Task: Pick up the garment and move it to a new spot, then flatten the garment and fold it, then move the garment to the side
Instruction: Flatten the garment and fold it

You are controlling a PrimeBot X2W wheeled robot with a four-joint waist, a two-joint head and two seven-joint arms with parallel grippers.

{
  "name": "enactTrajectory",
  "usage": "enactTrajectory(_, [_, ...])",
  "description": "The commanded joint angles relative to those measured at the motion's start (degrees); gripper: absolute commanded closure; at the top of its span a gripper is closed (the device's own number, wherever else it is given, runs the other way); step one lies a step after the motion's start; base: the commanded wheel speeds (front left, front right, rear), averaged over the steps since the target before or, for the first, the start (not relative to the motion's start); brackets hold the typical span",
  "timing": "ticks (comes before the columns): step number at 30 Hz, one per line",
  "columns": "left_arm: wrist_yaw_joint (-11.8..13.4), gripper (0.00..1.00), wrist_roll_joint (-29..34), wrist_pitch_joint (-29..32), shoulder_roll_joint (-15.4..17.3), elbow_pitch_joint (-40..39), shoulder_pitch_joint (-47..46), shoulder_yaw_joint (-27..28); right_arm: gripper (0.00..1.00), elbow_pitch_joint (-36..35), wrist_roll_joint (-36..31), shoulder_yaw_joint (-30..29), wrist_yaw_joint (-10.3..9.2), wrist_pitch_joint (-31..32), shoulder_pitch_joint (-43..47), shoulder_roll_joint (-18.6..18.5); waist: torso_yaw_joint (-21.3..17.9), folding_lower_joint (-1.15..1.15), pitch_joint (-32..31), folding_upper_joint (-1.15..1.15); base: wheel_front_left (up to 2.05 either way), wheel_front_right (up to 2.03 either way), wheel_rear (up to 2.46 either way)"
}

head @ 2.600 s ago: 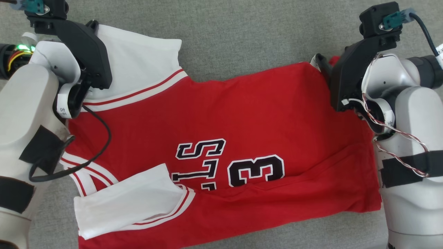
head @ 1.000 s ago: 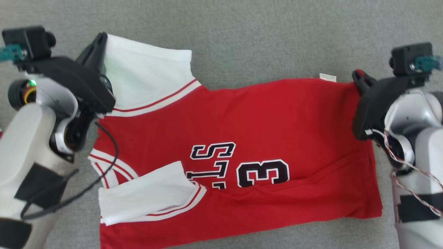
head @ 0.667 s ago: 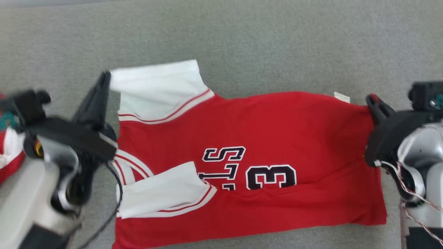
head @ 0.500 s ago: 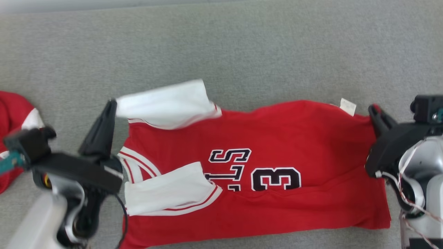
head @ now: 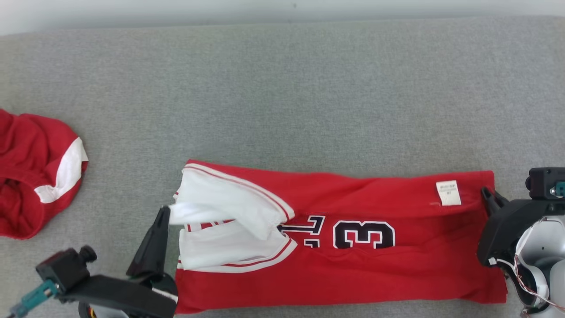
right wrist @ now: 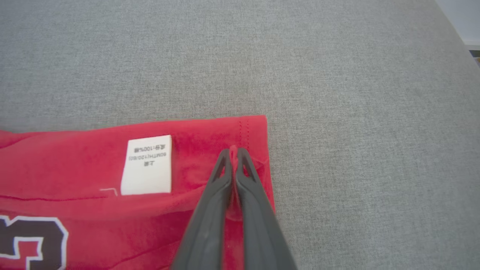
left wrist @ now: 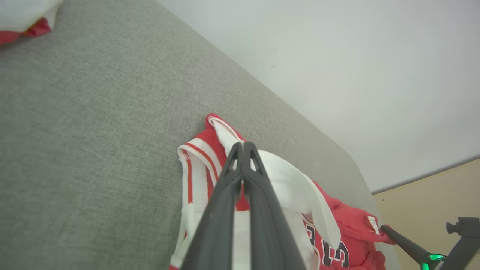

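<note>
A crumpled red-and-white cloth (head: pixel 35 172) lies well to the left on the grey, felt-like table (head: pixel 282 97). The soft red garment (head: pixel 375 269) lies folded lengthwise at the table's near side. The left gripper (head: pixel 164 212) is clenched on its white sleeve and the right gripper (head: pixel 487 193) on the hem corner, beside a white label (head: pixel 448 193).

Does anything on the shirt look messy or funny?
Yes. On the red jersey, the white sleeve at the left end is bunched and twisted where the left gripper pinches it, not lying flat. The care label near the right gripper shows on top. A second red garment sits crumpled at far left.
</note>
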Motion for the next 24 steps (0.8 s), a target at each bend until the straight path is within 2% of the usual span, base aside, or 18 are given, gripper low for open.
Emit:
enactTrajectory(1, [0.08, 1.00, -0.78, -0.23, -0.17, -0.26, 1.61, -0.02, 1.00, -0.37, 0.48, -0.30, -0.14, 0.31, 1.09, -0.09, 0.66, 0.01, -0.89, 0.00, 0.00, 0.00, 0.00])
enactTrajectory(12, [0.76, 1.00, -1.61, 0.06, -0.78, 1.49, 5.73, -1.13, 1.00, -2.60, 0.17, -1.78, -0.14, 2.70, 4.75, 1.02, 1.60, 0.01, -3.04, 0.00, 0.00, 0.00, 0.00])
enactTrajectory(13, [0.97, 1.00, -1.51, 0.06, -0.80, 1.88, 5.98, -1.20, 0.96, -2.74, 0.11, -2.17, -0.14, 2.91, 5.16, 1.43, 1.66, 0.01, -3.14, 0.00, 0.00, 0.00, 0.00])
enactTrajectory(14, [0.93, 1.00, -1.54, 0.44, -0.82, 2.24, 6.04, -1.56, 0.53, -2.76, 0.21, -2.56, -0.14, 3.20, 5.61, 1.91, 1.75, 0.01, -3.21, 0.00, 0.00, 0.00, 0.00])
enactTrajectory(15, [1.13, 0.53, -1.01, 0.47, -0.65, 2.73, 6.07, -1.84, 0.00, -2.85, 0.13, -3.27, -0.14, 3.43, 5.82, 2.63, 1.81, 0.01, -3.30, 0.00, 0.00, 0.00, 0.00])
enactTrajectory(16, [1.53, 0.00, -0.56, 0.74, -0.57, 3.38, 6.02, -2.21, 0.00, -3.06, -0.04, -4.25, -0.14, 3.43, 5.83, 3.37, 1.89, 0.01, -3.40, 0.00, 0.00, 0.00, 0.00])
enactTrajectory(24, [3.73, 0.00, 4.56, 1.29, 0.59, 7.18, 5.24, -5.82, 0.00, -6.23, -0.49, -8.23, -0.14, 3.35, 7.79, 6.72, 2.25, 0.01, -5.14, 0.00, 0.00, 0.00, 0.00])
